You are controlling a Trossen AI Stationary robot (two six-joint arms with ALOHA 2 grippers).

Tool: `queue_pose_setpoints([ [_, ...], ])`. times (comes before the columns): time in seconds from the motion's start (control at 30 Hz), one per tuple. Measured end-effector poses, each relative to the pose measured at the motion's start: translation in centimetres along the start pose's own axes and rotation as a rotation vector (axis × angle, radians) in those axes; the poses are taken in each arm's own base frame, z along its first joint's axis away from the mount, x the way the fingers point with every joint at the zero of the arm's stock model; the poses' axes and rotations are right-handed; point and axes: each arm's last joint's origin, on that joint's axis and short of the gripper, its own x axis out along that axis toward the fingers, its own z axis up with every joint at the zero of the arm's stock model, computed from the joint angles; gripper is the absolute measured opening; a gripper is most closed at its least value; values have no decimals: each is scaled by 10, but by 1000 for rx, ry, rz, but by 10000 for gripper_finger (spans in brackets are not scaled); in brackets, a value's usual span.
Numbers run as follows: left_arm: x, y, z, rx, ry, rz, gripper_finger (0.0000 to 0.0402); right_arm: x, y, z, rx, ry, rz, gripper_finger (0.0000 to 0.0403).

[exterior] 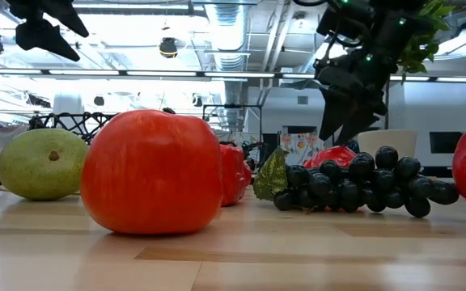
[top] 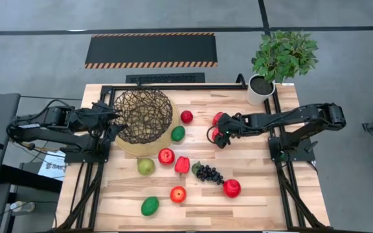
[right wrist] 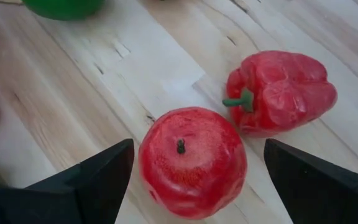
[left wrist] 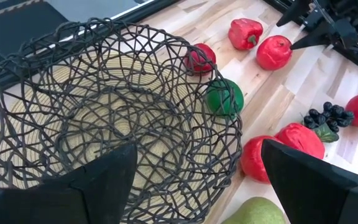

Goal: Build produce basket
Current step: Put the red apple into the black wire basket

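You were working in what looked like a robotics lab or industrial workshop; the wooden table [top: 251,194] stood on a bare grey concrete floor [top: 37,58] marked with dark lines; a black mat with hazard-striped edges [top: 151,49] lay beyond the table; black metal framing [top: 90,188] ran along the table's sides; from table height you could see exposed ceiling ducts [exterior: 231,36] and rows of strip lights [exterior: 136,73] in an open hall; a potted plant [top: 280,61] at one corner was the only homely touch.
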Motion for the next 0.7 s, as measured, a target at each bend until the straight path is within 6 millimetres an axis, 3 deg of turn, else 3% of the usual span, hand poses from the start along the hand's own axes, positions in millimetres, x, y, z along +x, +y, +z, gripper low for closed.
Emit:
queue_pose_setpoints([
  [0.27,0,0,0,1,-2,3,330,12,-5,-18,21,9,-12,379],
  [0.7,0,1,0,2,-17,23,330,21,-9,-28,24,-4,-6,379],
])
